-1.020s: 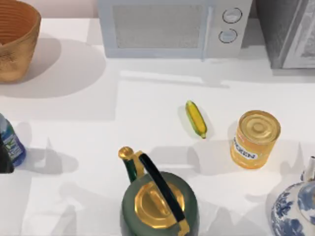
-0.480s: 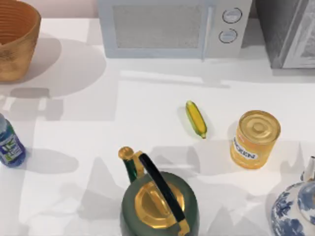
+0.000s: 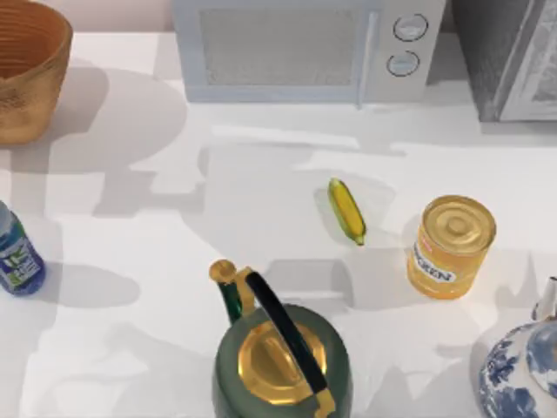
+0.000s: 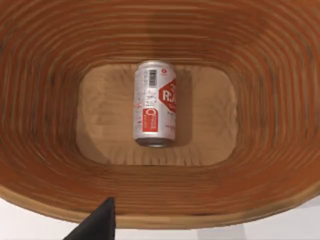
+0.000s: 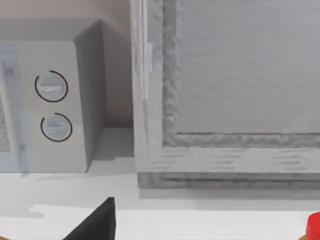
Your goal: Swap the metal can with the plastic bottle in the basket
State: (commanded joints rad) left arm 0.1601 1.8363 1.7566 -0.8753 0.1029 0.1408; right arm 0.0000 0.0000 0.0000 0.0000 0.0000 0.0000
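Left end effector (image 4: 100,222) above basket (image 4: 45,150), metal can (image 4: 154,104) inside

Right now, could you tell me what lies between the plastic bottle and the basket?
In the top view, only bare table separates the plastic bottle from the basket.

The metal can (image 4: 154,104), white with red label marks, lies on its side on the flat floor of the basket (image 3: 26,104), an orange-brown ribbed wicker bowl at the table's far left corner. The plastic bottle (image 3: 17,259), translucent blue, apparently stands upright at the left edge, well apart from the basket.
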